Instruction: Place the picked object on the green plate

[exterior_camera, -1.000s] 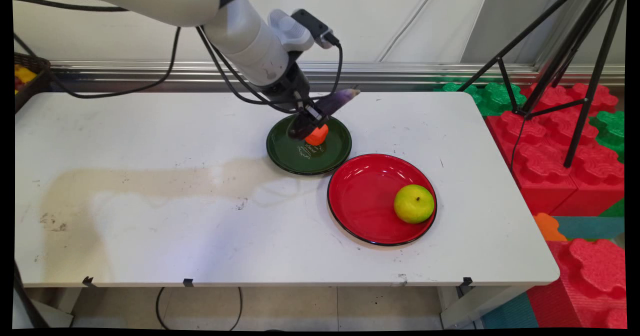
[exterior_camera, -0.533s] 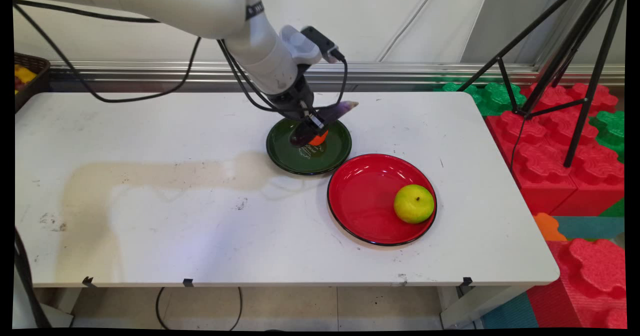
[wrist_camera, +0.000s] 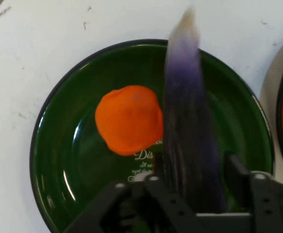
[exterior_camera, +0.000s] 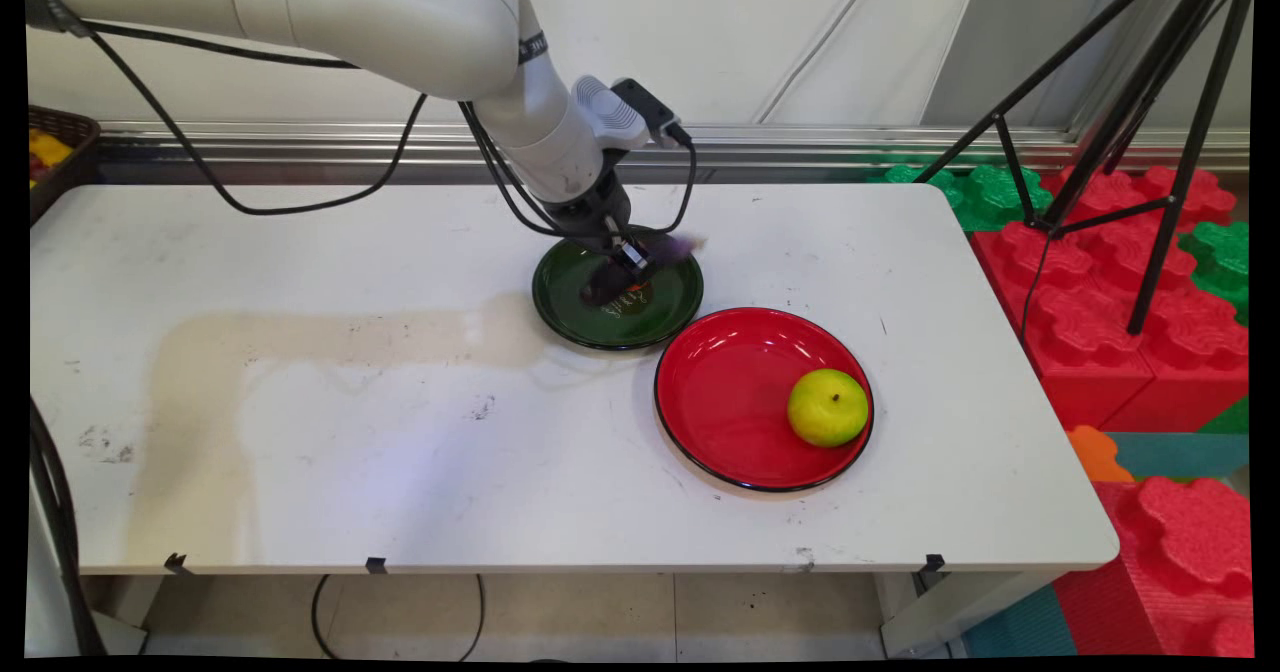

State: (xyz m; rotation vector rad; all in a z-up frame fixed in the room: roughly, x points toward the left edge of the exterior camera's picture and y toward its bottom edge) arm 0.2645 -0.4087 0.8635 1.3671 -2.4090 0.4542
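We see the gripper (exterior_camera: pixel 622 264) low over the green plate (exterior_camera: pixel 570 317), its two fingers (wrist_camera: pixel 238 177) closed on a long purple eggplant (wrist_camera: pixel 190 136) that runs out between them. In the hand view the eggplant stretches from the gripper across the plate to its far rim, its pale tip reaching just past that rim. In the main view its tip (exterior_camera: pixel 680 245) shows blurred to the right of the gripper, above the plate's right side. We cannot tell whether the eggplant touches the plate.

Just beside the eggplant, an orange fruit (wrist_camera: pixel 129 119) lies on the green plate (wrist_camera: pixel 58 160) near its middle; in the main view the gripper hides nearly all of it.

To the right and nearer to us, a red plate (exterior_camera: pixel 720 392) stands on the white desk (exterior_camera: pixel 400 452), its rim close to the green plate's rim. A yellow-green apple (exterior_camera: pixel 828 408) sits on the red plate's right side, well apart from the gripper.
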